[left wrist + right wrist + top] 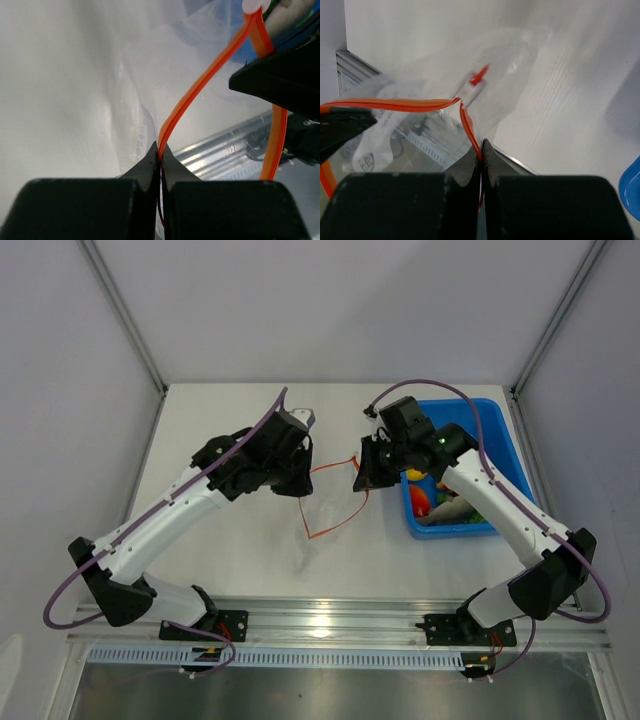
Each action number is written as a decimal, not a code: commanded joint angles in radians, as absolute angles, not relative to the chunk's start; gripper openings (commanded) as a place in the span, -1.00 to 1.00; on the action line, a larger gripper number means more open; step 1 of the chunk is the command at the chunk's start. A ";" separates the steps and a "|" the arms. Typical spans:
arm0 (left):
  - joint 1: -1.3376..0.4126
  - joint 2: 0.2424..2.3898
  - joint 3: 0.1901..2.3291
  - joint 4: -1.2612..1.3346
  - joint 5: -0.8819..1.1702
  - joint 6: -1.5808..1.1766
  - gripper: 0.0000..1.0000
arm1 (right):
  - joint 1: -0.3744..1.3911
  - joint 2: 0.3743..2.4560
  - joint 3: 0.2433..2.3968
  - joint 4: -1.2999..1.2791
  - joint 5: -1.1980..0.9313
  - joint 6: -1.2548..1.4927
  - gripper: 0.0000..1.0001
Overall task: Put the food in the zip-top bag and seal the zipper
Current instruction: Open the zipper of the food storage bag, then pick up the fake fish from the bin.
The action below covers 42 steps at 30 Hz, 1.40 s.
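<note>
Above the white table [220, 420], left gripper [160, 150] and right gripper [481, 148] each pinch the orange zipper [200, 83] of the clear zip-top bag [510, 60].

Lab cell (robot rig): white panel walls [320, 310], aluminium rail [340, 621].

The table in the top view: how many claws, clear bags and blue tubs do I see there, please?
claws: 2, the left claw and the right claw, each shut on the zipper
clear zip-top bag: 1
blue tub: 1
total: 4
</note>
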State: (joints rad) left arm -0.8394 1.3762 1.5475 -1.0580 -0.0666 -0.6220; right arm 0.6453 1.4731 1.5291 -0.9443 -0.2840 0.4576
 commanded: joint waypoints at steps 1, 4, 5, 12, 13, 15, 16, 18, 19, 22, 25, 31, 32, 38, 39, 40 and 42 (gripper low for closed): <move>-0.841 1.402 1.617 -1.132 -0.224 -0.517 -0.99 | 0.632 1.474 1.519 -0.927 -0.325 0.428 -0.92; -0.841 1.402 1.580 -1.118 -0.281 -0.500 -0.99 | 0.627 1.491 1.465 -0.888 -0.366 0.437 -0.92; -0.841 1.404 1.574 -1.105 -0.288 -0.496 -0.99 | 0.627 1.506 1.462 -0.887 -0.365 0.443 -0.91; -0.841 1.381 1.422 -0.931 -0.259 -0.411 -0.99 | 0.624 1.583 1.580 -0.988 -0.311 0.451 -0.27; -0.841 1.390 1.417 -0.924 -0.250 -0.391 -0.99 | 0.624 1.589 1.621 -1.020 -0.310 0.442 -0.09; -0.842 1.399 1.401 -0.902 -0.236 -0.390 -0.99 | 0.627 1.592 1.664 -1.070 -0.296 0.437 0.45; -0.841 1.407 1.401 -0.893 -0.235 -0.391 -0.99 | 0.626 1.592 1.687 -1.090 -0.288 0.436 0.57; -0.841 1.425 1.396 -0.867 -0.213 -0.393 -0.99 | 0.608 1.594 1.758 -1.165 -0.244 0.439 0.67; -0.842 1.433 1.402 -0.861 -0.207 -0.393 -0.99 | 0.592 1.594 1.778 -1.195 -0.233 0.460 0.67; -0.841 1.466 1.443 -0.856 -0.183 -0.384 -0.99 | 0.459 1.548 1.786 -1.236 -0.258 0.497 0.71; -0.839 1.499 1.486 -0.865 -0.163 -0.359 -0.99 | 0.269 1.439 1.648 -1.117 -0.386 0.575 0.99; -0.827 1.532 1.546 -0.876 -0.088 -0.334 -0.99 | 0.009 1.364 1.425 -0.977 -0.608 0.597 0.99; -0.824 1.535 1.551 -0.876 -0.084 -0.331 -0.99 | 0.011 1.373 1.454 -1.011 -0.474 0.554 0.99; -0.807 1.531 1.549 -0.865 -0.040 -0.293 -0.99 | -0.031 1.437 1.496 -1.101 -0.078 0.405 0.99; -0.804 1.531 1.552 -0.865 -0.034 -0.288 -0.99 | -0.038 1.451 1.490 -1.104 -0.042 0.397 0.99; -0.801 1.531 1.555 -0.864 -0.028 -0.287 -0.99 | -0.054 1.459 1.482 -1.104 -0.028 0.406 0.99; -0.790 1.534 1.559 -0.862 -0.009 -0.281 -0.99 | -0.145 1.479 1.441 -1.098 -0.128 0.413 0.99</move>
State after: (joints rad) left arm -0.8062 1.5337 1.5150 -0.8867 -0.0544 -0.3191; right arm -0.0605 1.4464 1.4593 -1.0771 -0.1864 0.4534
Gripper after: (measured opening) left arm 0.004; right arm 0.993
